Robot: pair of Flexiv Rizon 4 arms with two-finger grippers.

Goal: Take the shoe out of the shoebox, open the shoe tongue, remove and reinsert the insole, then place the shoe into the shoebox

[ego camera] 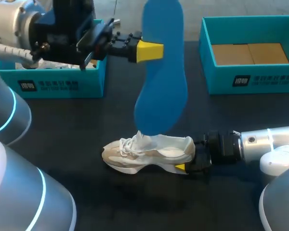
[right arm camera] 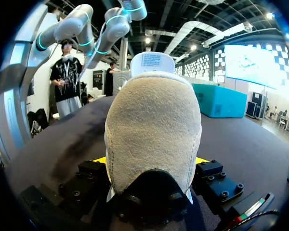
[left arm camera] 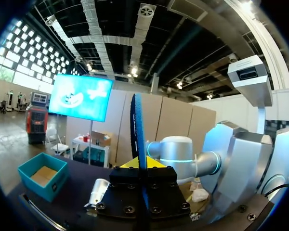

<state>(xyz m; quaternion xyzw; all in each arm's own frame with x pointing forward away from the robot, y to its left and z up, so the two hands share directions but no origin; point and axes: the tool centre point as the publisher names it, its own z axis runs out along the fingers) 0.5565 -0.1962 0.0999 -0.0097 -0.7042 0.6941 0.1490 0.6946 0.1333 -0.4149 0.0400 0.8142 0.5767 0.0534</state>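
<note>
Insole out, held over the shoe

The blue insole (ego camera: 161, 82) hangs upright high above the shoe (ego camera: 149, 153), pinched near its middle by the left gripper (ego camera: 149, 51). The right gripper (ego camera: 190, 163) clamps the shoe's heel. Best feed the lower tip into the opening first, steadily.

Left tool (left arm camera: 139, 164): black finger blocks with yellow tips, closed from both sides on the insole.
Insole (left arm camera: 137, 122): blue, seen edge-on, standing upright out of the fingers.
Shoebox (left arm camera: 37, 188): teal, open, brown floor; on the dark table (left arm camera: 72, 197), well apart from the tool.
</note>
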